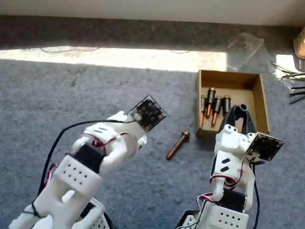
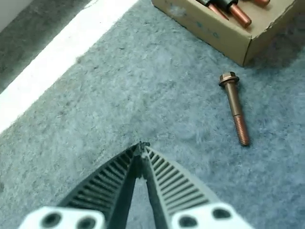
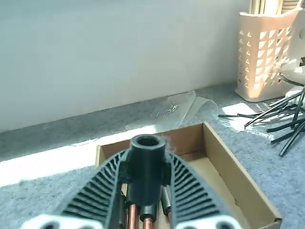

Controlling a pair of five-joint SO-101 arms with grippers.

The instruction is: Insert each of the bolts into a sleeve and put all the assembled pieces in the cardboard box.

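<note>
A copper bolt lies loose on the grey carpet, just left of the cardboard box; it also appears as bolt ahead of my left gripper, which is shut and empty, hovering a short way from it. Several assembled bolt-and-sleeve pieces lie in the box's left part. My right gripper is shut on a black sleeve, held upright over the box's near edge, open end up; in the high view the sleeve pokes above the fingers.
A clear plastic bag lies beyond the box. Black cable ties are scattered at the right. A beige perforated basket stands at the far right. Sunlit strip along the carpet's far side.
</note>
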